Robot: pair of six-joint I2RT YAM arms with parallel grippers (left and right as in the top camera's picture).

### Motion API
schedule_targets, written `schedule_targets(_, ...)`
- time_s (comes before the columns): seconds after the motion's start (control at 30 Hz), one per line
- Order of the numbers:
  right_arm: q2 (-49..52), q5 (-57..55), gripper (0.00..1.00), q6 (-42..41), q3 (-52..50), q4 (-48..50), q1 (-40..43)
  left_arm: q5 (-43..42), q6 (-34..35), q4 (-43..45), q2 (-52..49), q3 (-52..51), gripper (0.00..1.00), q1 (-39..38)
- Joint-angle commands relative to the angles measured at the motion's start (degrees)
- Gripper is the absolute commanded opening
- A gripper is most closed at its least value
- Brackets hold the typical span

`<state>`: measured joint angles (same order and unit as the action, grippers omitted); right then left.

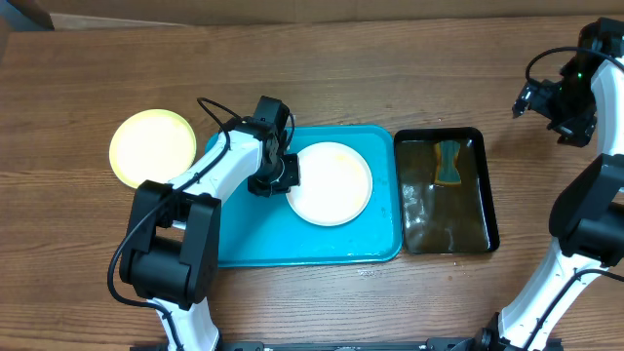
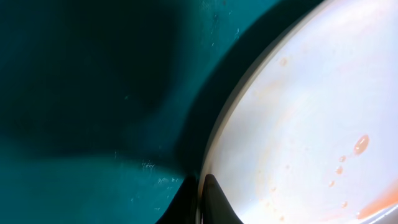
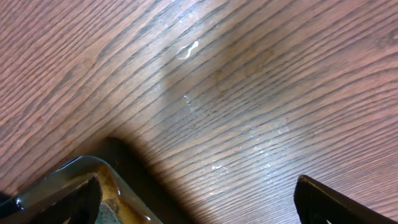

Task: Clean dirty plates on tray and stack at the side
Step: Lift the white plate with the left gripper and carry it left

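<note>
A brown wood-grain worktop (image 1: 322, 58) is seen from overhead, with a large turquoise tray (image 1: 253, 244) laid near its middle and a narrower black tray (image 1: 493, 210) set just beside the turquoise one's right edge, the two long sides running at right angles. The black tray is filled with shallow brownish water. A white plate (image 1: 331, 182) is shown lying flat inside the turquoise tray, in its upper right part, close to the rim nearest the black tray. A yellow-green plate (image 1: 152, 148) is seen resting on the bare worktop to the left of the turquoise tray, well apart from the white plate. The left pincer (image 1: 283, 175) is lowered over the turquoise tray at the white plate's left edge; in the left wrist view its dark fingertips (image 2: 214, 199) are set on either side of the plate's rim, drawn together and clamped on it. The right pincer (image 1: 551, 105) is held above the worktop beyond the far right corner of the black tray; in the right wrist view its fingers (image 3: 336, 202) are spread wide apart with nothing between them but wood, the black tray's corner showing at lower left. A blue-green sponge (image 1: 448, 164) is seen lying in the water toward the far end of the black tray. An orange-red smear (image 2: 360, 144) and faint specks are visible on the white plate's surface. Small water droplets (image 3: 186, 51) are caught glinting on the worktop under the right arm.
</note>
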<state>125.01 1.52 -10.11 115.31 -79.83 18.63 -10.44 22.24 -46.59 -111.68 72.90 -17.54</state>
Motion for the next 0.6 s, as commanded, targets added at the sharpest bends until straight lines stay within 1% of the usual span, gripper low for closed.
schedule_targets(0.0,-0.81,0.02,1.0,-0.39,0.9,0.09,0.48,-0.11,-4.74,-4.0,0.2,4.52,0.04,1.62)
schedule_targets(0.17,-0.81,0.02,1.0,-0.39,0.9,0.09,0.46,-1.36,-8.22,-13.99,0.22,15.17,0.04,4.11)
schedule_targets(0.3,-0.81,0.02,1.0,-0.39,0.9,0.09,0.46,-1.62,-8.98,-18.25,0.22,23.23,0.04,3.8)
schedule_targets(0.43,-0.81,0.02,1.0,-0.42,0.9,0.09,0.46,-1.46,-8.92,-18.38,0.22,28.33,0.04,1.4)
schedule_targets(0.57,-0.81,0.02,1.0,-0.39,0.9,0.09,0.46,-1.07,-7.74,-14.56,0.22,29.64,0.04,-3.04)
